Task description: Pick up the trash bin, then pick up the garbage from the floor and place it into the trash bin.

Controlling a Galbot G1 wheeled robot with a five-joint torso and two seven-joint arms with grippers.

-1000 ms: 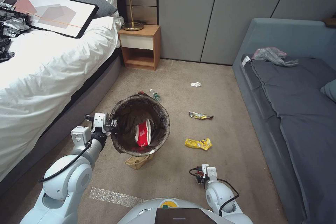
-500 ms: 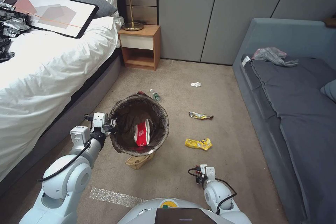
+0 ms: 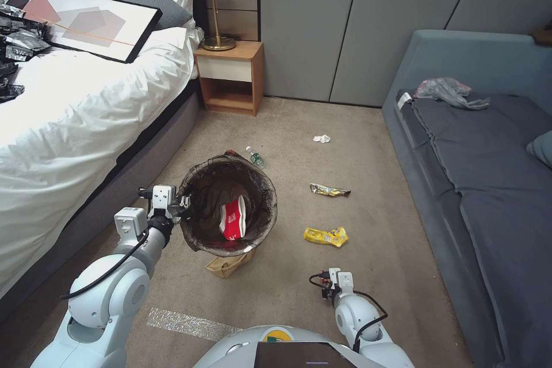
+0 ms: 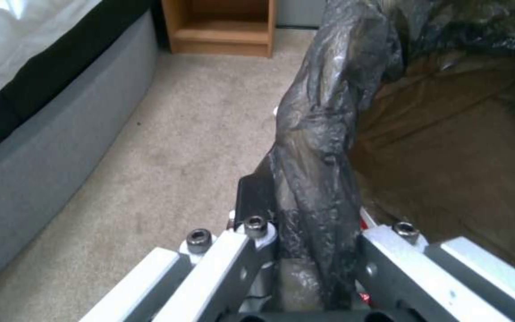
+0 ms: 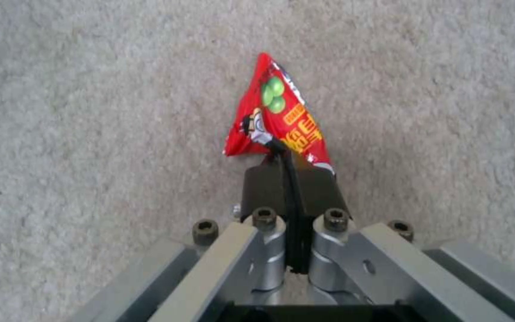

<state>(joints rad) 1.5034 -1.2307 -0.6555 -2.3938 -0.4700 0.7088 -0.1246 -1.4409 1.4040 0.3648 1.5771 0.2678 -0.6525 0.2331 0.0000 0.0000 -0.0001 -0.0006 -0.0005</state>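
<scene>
The trash bin, lined with a dark bag, hangs above the carpet with my left gripper shut on its bagged rim. A red-and-white packet lies inside it. My right gripper is low at the front, shut on a red snack packet just above the carpet. Other garbage lies on the floor: a yellow wrapper, a dark foil wrapper, a white tissue wad, a clear bottle and a brown paper bag under the bin.
A white bed runs along the left, with a framed picture and black sacks on it. A wooden nightstand with a lamp stands at the back. A grey sofa with a translucent bag lines the right.
The left arm and the bin have stayed in practically the same place. The right gripper has closed on the packet, almost in place.
</scene>
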